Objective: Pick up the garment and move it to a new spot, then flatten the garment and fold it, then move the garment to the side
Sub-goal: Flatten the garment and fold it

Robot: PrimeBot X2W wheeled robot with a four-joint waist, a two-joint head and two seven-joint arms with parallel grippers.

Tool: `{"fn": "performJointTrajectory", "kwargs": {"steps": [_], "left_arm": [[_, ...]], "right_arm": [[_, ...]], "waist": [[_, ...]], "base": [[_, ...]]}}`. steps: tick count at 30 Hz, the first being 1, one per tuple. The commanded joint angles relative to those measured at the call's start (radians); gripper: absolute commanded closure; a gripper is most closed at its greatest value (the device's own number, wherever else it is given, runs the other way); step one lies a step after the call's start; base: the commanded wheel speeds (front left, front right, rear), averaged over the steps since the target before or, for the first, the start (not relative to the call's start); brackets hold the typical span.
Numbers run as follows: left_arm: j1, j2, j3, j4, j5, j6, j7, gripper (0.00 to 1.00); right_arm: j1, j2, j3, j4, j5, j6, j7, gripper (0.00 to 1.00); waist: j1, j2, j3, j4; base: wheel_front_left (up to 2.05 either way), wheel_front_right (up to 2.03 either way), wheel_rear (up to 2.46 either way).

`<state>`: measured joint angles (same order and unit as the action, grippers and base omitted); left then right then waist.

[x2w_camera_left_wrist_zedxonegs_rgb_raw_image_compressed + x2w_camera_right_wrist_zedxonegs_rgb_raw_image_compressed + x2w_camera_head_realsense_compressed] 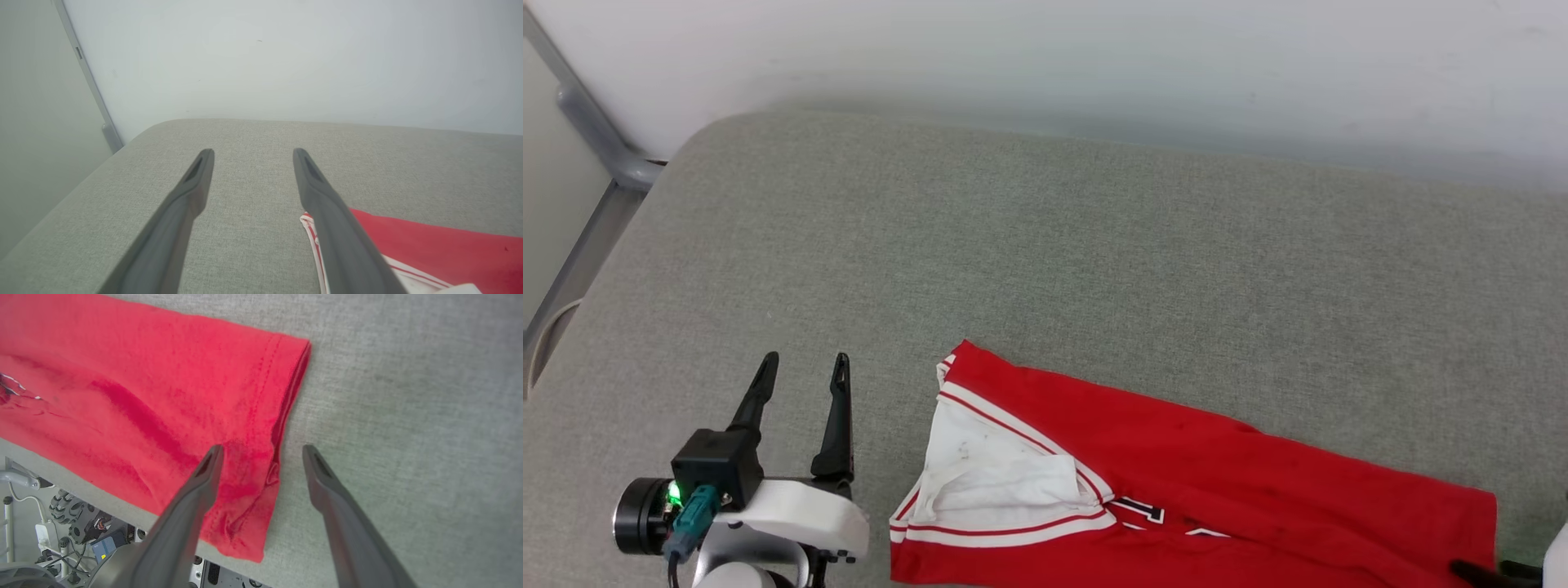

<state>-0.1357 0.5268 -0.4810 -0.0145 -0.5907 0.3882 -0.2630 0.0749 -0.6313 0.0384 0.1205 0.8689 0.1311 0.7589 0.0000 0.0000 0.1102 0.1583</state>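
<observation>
Red jersey-style T-shirt with white sleeve and red-white striped trim (1217, 482) lay flat as a long band on the grey woven fabric surface (1094, 245), near its front edge. Sleeve end pointed toward the robot's left, hem end toward its right. Bits of black, white-outlined print showed near the sleeve. The left gripper (805, 359) hung just beside the sleeve end, its dark fingers spread apart with nothing between them, over bare grey fabric. The right gripper (263, 448) was spread wide too, holding nothing; one finger sat over the red hem corner, the other over grey fabric. Contact with the cloth couldn't be told. A white wall (1094, 49) stood behind.
</observation>
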Motion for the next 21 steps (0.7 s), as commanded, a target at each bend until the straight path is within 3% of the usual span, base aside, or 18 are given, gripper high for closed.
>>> {"fn": "performJointTrajectory", "kwargs": {"steps": [1, 15, 16, 17, 21], "left_arm": [[0.017, -0.016, 0.019, -0.005, 0.022, -0.009, -0.002, 0.0], [0.161, -0.263, 0.261, 0.005, 0.306, -0.146, -0.002, 0.0], [0.169, -0.273, 0.272, 0.01, 0.329, -0.157, -0.002, 0.0], [0.175, -0.286, 0.283, 0.012, 0.342, -0.168, -0.002, 0.0], [0.192, -0.325, 0.326, 0.014, 0.4, -0.202, -0.002, 0.0]], "right_arm": [[-0.019, 0.015, -0.001, 0.01, 0.006, -0.001, 0.007, 0.0], [-0.037, 0.083, 0.135, 0.142, 0.049, 0.001, -0.003, 0.0], [-0.04, 0.081, 0.144, 0.144, 0.052, 0.001, -0.007, 0.77], [-0.042, 0.079, 0.152, 0.146, 0.058, 0.001, -0.012, 1.0], [-0.058, 0.049, 0.162, 0.144, 0.067, 0.001, -0.05, 1.0]], "waist": [[0.0, 0.0, 0.009, 0.01], [0.0, 0.0, 0.035, 0.049], [0.0, 0.0, 0.034, 0.048], [0.0, 0.0, 0.033, 0.047], [0.0, 0.0, 0.025, 0.04]], "base": [[0.0, 0.0, 0.0], [0.0, 0.0, 0.0], [0.0, 0.0, 0.0], [0.0, 0.0, 0.0], [0.0, 0.0, 0.0]]}}
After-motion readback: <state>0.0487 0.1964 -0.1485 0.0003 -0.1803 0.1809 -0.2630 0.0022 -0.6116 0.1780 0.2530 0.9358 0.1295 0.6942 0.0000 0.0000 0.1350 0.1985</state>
